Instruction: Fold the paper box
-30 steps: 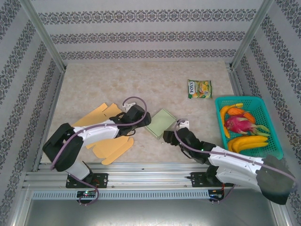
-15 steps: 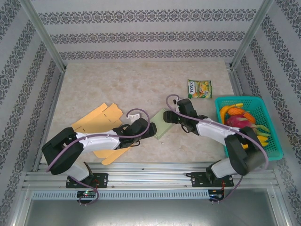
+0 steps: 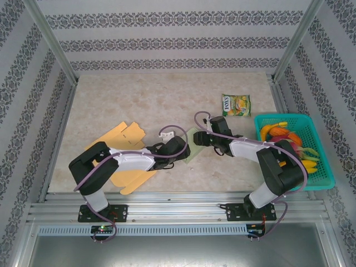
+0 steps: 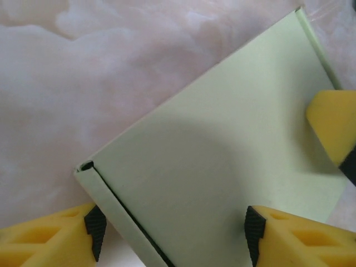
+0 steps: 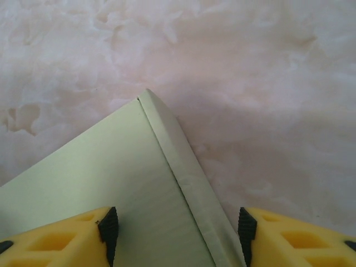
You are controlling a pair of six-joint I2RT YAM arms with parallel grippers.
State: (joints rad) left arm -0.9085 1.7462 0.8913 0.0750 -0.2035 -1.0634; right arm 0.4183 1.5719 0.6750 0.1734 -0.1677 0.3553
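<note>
Where the flat pale-green paper box (image 3: pixel 192 149) lies in the middle of the table (image 3: pixel 139 100), the left hand (image 4: pixel 173 236) straddles its near-left corner and the right hand (image 5: pixel 177 233) its far-right corner; both are spread and equally near.

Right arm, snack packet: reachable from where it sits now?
Probably yes. The right gripper is open over the green box edge, not clamped on it. Only bare table lies between it and the snack packet, which sits close beyond the wrist.
</note>
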